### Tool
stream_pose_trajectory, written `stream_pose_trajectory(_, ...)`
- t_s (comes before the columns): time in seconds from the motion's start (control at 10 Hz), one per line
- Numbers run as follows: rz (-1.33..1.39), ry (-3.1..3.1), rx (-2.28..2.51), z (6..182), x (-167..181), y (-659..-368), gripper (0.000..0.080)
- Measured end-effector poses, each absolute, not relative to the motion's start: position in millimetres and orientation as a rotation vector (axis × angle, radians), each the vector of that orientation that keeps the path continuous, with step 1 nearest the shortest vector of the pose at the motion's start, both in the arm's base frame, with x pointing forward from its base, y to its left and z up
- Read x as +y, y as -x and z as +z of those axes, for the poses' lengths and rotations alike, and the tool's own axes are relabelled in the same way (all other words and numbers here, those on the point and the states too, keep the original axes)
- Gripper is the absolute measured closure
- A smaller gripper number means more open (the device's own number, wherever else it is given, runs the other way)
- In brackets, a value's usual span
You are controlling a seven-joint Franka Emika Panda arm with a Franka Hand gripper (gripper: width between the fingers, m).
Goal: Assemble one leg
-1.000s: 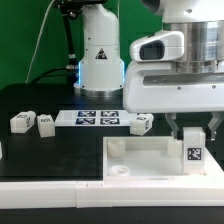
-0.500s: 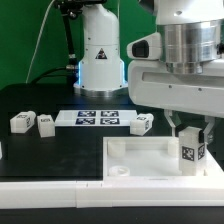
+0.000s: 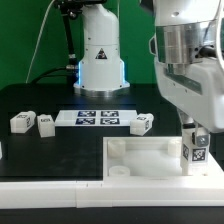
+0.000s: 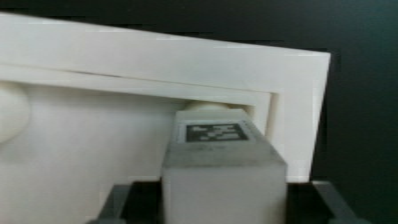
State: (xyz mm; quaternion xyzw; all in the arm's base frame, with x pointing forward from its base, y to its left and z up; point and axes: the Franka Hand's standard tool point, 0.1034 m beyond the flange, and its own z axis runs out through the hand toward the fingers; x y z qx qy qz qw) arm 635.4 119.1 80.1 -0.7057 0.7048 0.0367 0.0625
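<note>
My gripper [image 3: 195, 134] is shut on a white leg [image 3: 196, 148] with a black-and-white tag, holding it upright over the corner of the large white tray-like piece [image 3: 140, 156] on the exterior view's right. In the wrist view the leg [image 4: 221, 160] sits between my dark fingers [image 4: 128, 205] with its tagged end at the tray's corner [image 4: 214, 108], where a round post partly shows. Three other legs lie on the table: two [image 3: 22, 122] [image 3: 46, 124] on the exterior view's left and one [image 3: 141, 123] beside the marker board [image 3: 95, 119].
The robot's white base [image 3: 99, 55] stands behind the marker board. A white edge runs along the table's front [image 3: 50, 186].
The wrist has turned about its vertical axis with the leg in it. The leg stays at the tray's corner.
</note>
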Motion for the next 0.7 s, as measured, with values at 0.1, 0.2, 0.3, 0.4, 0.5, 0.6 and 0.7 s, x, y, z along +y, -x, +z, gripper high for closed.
stream_pose_trajectory(0.1, 0.12, 2.047, 2.204, 80.3, 118.6, -636.4, 0.0509)
stream_pose_trajectory(0.2, 0.121, 2.031, 2.22, 80.4, 118.7, -636.5, 0.0509)
stream_pose_trajectory(0.3, 0.121, 2.036, 2.215, 80.3, 118.9, -636.4, 0.0496)
stream_pose_trajectory(0.4, 0.12, 2.052, 2.2, 80.3, 119.1, -636.3, 0.0496)
stream_pose_trajectory(0.5, 0.117, 2.104, 2.149, 80.4, 119.3, -636.2, 0.0324)
stream_pose_trajectory(0.6, 0.119, 2.151, 2.102, 81.2, 120.7, -636.1, 0.0191)
stream_pose_trajectory(0.7, 0.109, 2.293, 1.948, 81.1, 121.0, -635.3, 0.0162)
